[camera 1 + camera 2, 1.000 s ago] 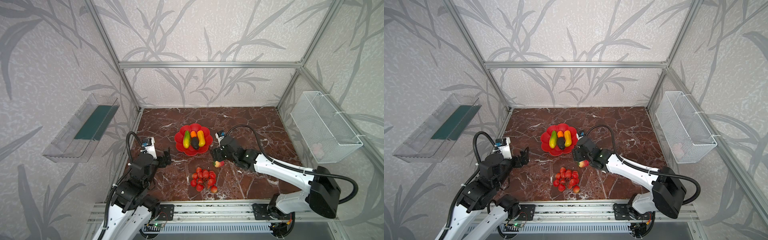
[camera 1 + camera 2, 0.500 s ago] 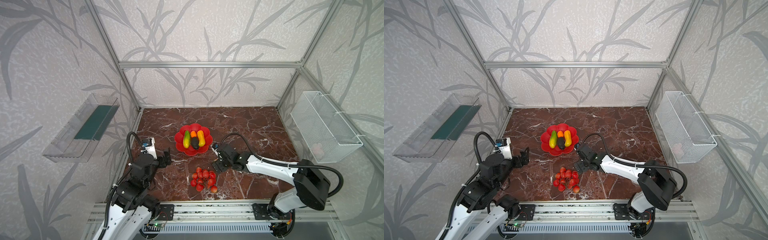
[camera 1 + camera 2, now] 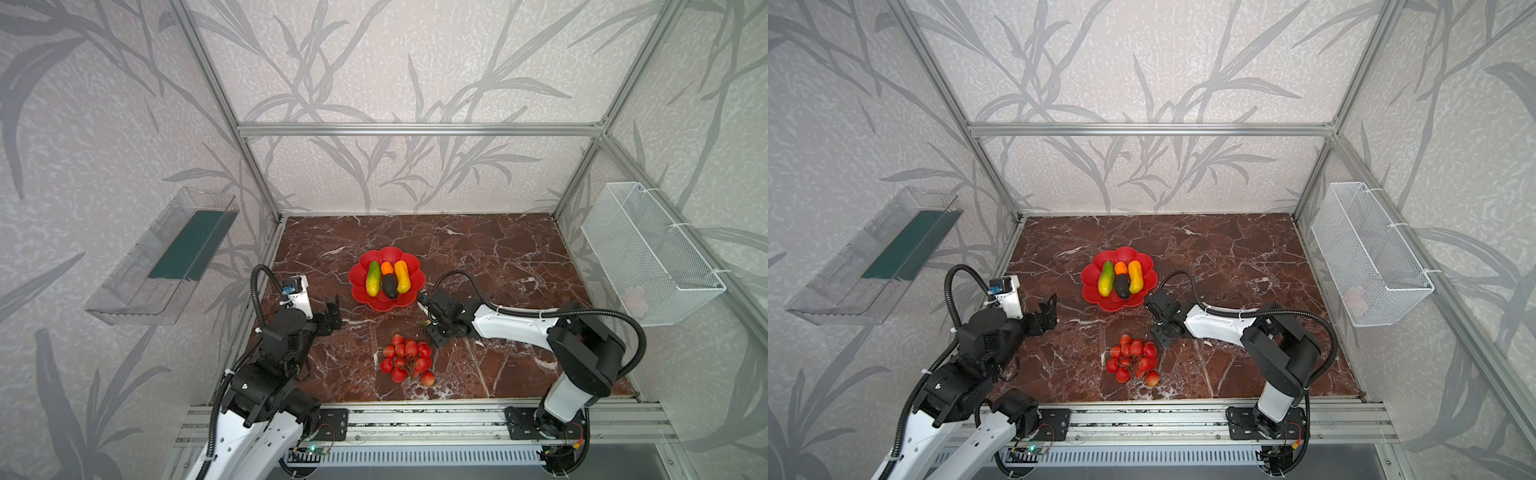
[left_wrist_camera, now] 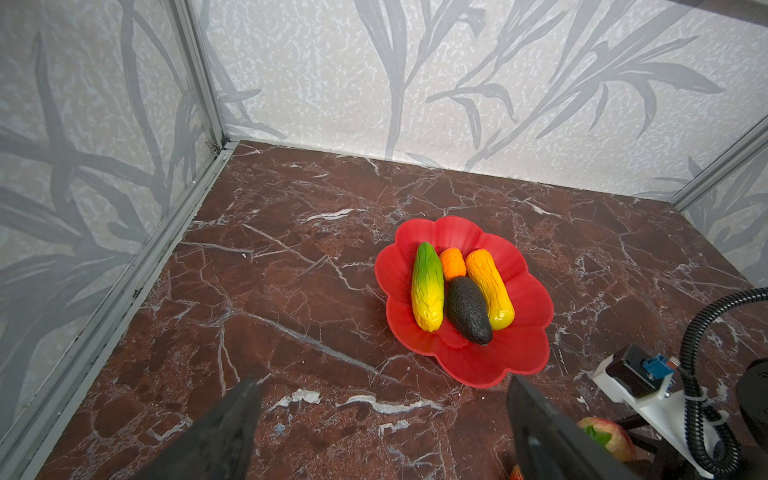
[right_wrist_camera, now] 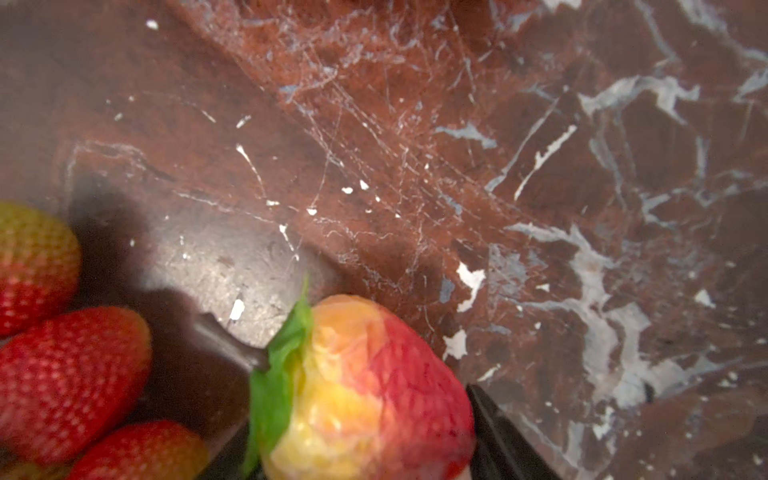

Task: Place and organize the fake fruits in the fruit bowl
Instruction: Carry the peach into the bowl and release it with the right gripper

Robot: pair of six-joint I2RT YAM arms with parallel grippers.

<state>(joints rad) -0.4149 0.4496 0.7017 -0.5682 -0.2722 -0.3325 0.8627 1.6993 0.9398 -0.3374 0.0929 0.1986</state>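
Note:
The red scalloped fruit bowl (image 3: pixel 359 291) (image 3: pixel 1090 291) (image 4: pixel 478 365) holds a green-yellow cucumber (image 3: pixel 373 278), a small orange (image 3: pixel 387 268), a dark avocado (image 3: pixel 390 286) and a yellow-orange gourd (image 3: pixel 402 276). A bunch of red berries (image 3: pixel 405 361) (image 5: pixel 62 374) lies on the marble in front of the bowl. My right gripper (image 3: pixel 432 328) (image 5: pixel 361 386) points down at the table between bowl and berries. It is shut on the red-yellow apple (image 5: pixel 365 395) (image 4: pixel 606 434). To the bowl's left, my left gripper (image 3: pixel 330 316) (image 4: pixel 382 390) hangs open and empty.
A white wire basket (image 3: pixel 648 257) hangs on the right wall and a clear plastic tray (image 3: pixel 166 257) on the left wall. An aluminium rail (image 3: pixel 415 419) runs along the table's front edge. The enclosure's walls bound the marble floor.
My right gripper has come down over the apple beside the berries, opened wide and then closed round it. The left arm has not moved.

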